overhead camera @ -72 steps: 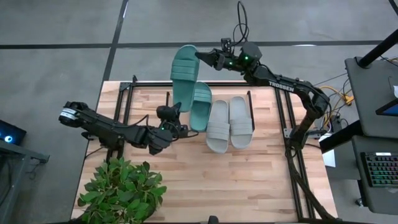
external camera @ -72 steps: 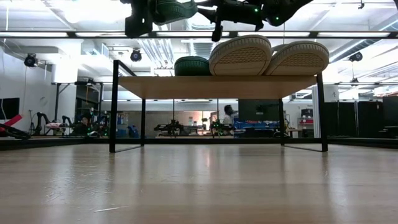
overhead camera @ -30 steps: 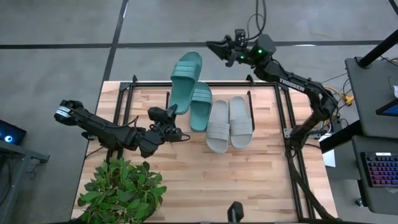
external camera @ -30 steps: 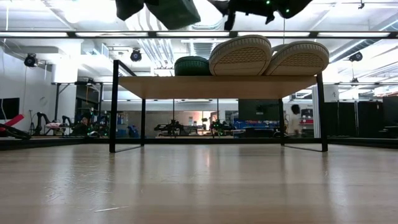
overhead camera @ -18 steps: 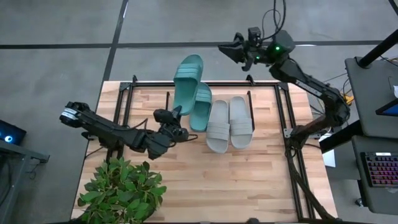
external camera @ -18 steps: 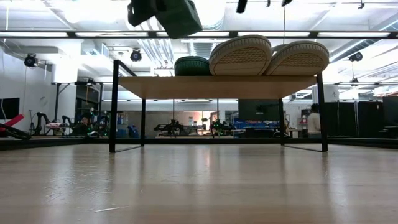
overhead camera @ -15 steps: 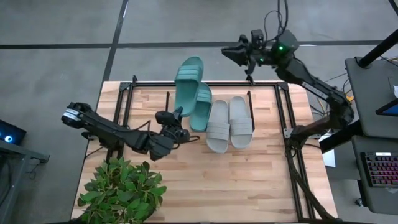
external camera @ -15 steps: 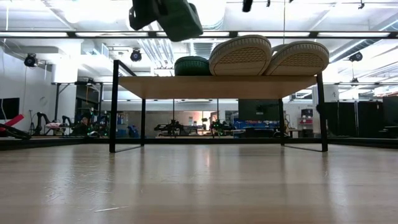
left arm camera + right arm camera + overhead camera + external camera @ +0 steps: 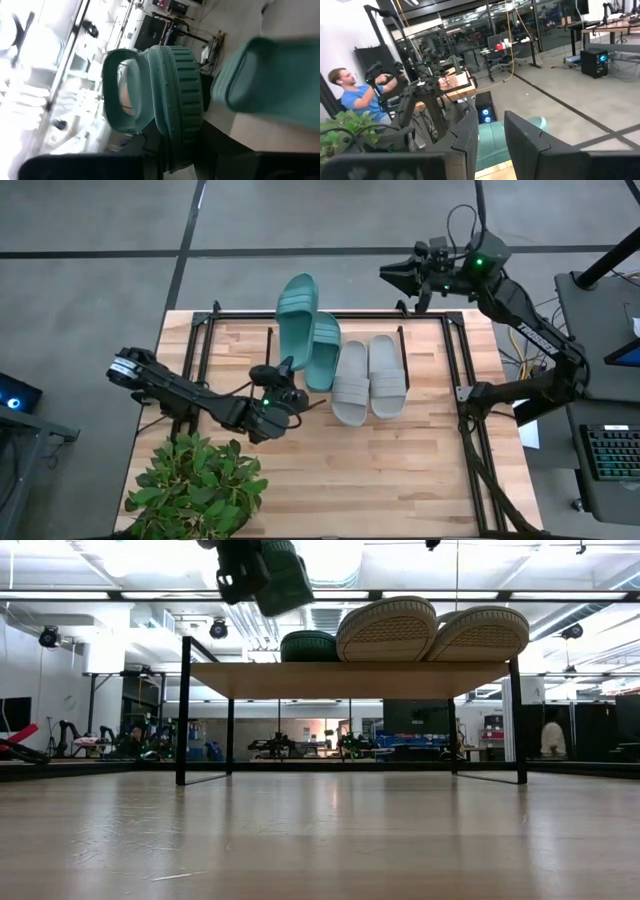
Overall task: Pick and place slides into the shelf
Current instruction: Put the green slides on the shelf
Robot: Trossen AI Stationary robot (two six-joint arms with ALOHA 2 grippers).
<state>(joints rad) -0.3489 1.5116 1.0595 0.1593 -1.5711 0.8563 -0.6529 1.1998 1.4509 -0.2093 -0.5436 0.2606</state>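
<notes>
Two pale grey slides (image 9: 368,378) and one teal slide (image 9: 324,352) lie flat on the shelf (image 9: 350,680), their soles on its wooden top board. A second teal slide (image 9: 296,315) is lifted above the shelf's far left part, next to the lying teal one; my left gripper (image 9: 277,392) is shut on it. In the low view this slide (image 9: 280,575) hangs high above the board. My right gripper (image 9: 402,274) is nearly shut with nothing between its fingers, beyond the table's far edge, to the right of the slides. My left gripper pinches the teal slide's near end (image 9: 172,150) between its two fingers. The fingers point level, from the table's near left side, and lie along the slide. The slide reaches away from them toward the far edge, rolled partly onto its side and clear of the shelf.
A potted plant (image 9: 195,485) stands at the table's near left corner. The shelf's black wire legs (image 9: 183,710) rise from the table on the left and right. A seated person (image 9: 350,92) shows in the room beyond.
My left gripper has sunk a little and gone toward the table's near edge, rolling; the teal slide has come with it, lower over the shelf and turned. My right gripper has drawn away from the slide toward the table's right edge and risen out of the low view.
</notes>
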